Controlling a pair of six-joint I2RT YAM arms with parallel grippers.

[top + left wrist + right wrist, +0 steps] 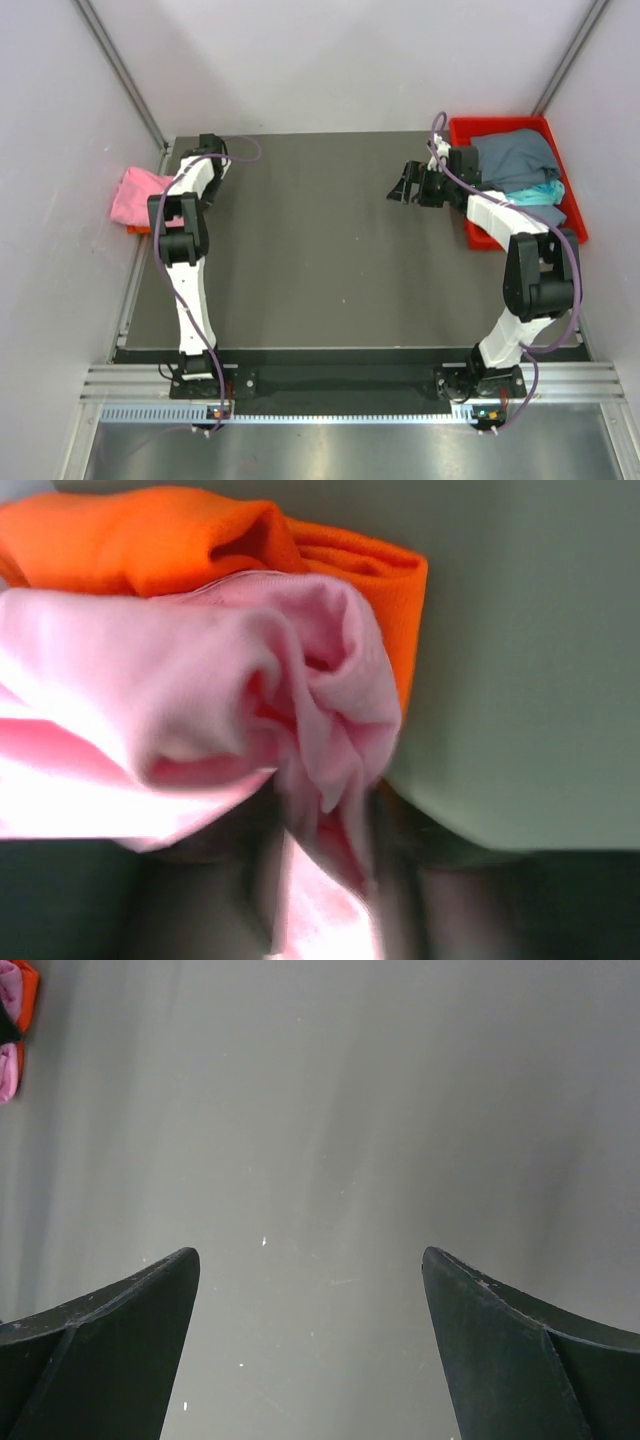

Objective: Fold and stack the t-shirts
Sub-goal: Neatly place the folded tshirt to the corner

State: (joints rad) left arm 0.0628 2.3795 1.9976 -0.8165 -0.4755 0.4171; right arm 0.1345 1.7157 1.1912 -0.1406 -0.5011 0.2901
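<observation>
Two shirts: pink shirt (pixel 180 700) bunched atop orange shirt (pixel 150 540), no clear long axis. We cannot tell whether left gripper (pixel 325 880) clamps it; right gripper (pixel 310 1290) gapes, empty.

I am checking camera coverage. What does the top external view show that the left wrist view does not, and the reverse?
Only the top external view: the left arm, the right arm, the open right gripper above the table, and the red tray holding the grey-blue shirt and the teal shirt. Only the left wrist view: the close folds of the cloth. Both: the pink shirt lying over the orange shirt.
</observation>
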